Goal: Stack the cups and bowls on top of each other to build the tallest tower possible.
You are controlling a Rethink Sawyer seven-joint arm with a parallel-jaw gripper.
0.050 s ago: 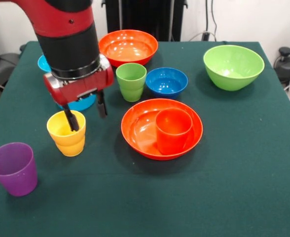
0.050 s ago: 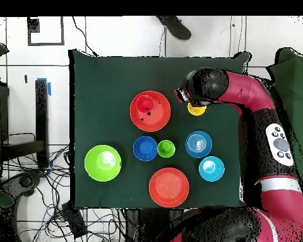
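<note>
Your claw (image 1: 87,113) is hanging over the yellow cup (image 1: 66,133), its two dark fingers spread apart and gripping nothing. One finger is hanging above the cup's mouth; the other is hanging just outside the rim, toward the orange bowl (image 1: 139,133). That bowl is sitting beside the claw with the orange cup (image 1: 173,130) standing upright in it. The purple cup (image 1: 14,168) is standing in front of the claw, near the table (image 1: 145,202) edge.

Behind the claw, the front view is showing you the green cup (image 1: 131,81) just beside the dark blue bowl (image 1: 166,82), a second orange bowl (image 1: 128,47), and the lime bowl (image 1: 233,66) well apart. Two light blue bowls (image 1: 79,104) are mostly hiding behind the wrist there.

The overhead view is showing both of those bowls whole, but the arm is covering the fingers and the purple cup; about half of the yellow cup is peeking out.
</note>
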